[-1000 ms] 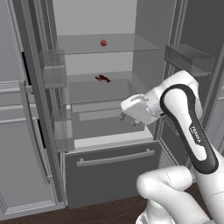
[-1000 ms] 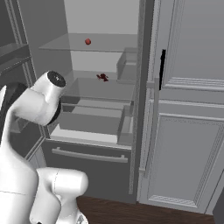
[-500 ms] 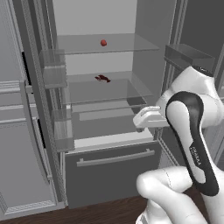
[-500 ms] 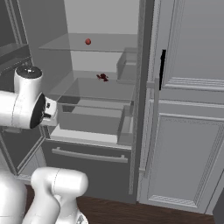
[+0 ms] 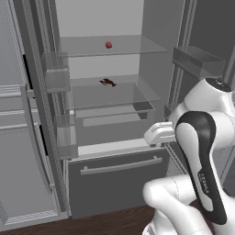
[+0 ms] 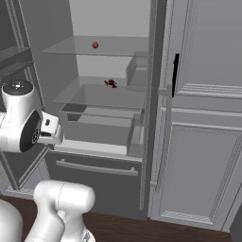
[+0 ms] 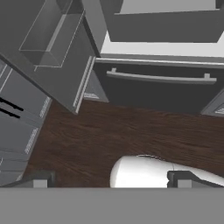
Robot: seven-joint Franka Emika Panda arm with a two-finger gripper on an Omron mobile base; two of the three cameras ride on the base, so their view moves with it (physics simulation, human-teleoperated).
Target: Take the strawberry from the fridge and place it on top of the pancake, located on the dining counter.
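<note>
One fridge point(image 5: 114, 183) stands before me, both doors swung wide, one bottom drawer below. One strawberry point(image 5: 109, 45) sits on the top glass shelf point(image 5: 133, 46); one dark red item point(image 5: 108, 82) lies on the shelf beneath. My hand point(image 7: 109, 180) is spread wide, holding nothing, facing the wooden floor point(image 7: 105, 135). Since a second ago it has pulled back from the shelves, lower and rightward.

The fridge point(image 5: 151, 69) stands open. The strawberry point(image 5: 109, 45) sits on its top glass shelf point(image 5: 133, 46), toward 12 o'clock; a dark red item point(image 5: 108, 82) (unclear what) lies on the shelf below point(image 5: 124, 94).
</note>
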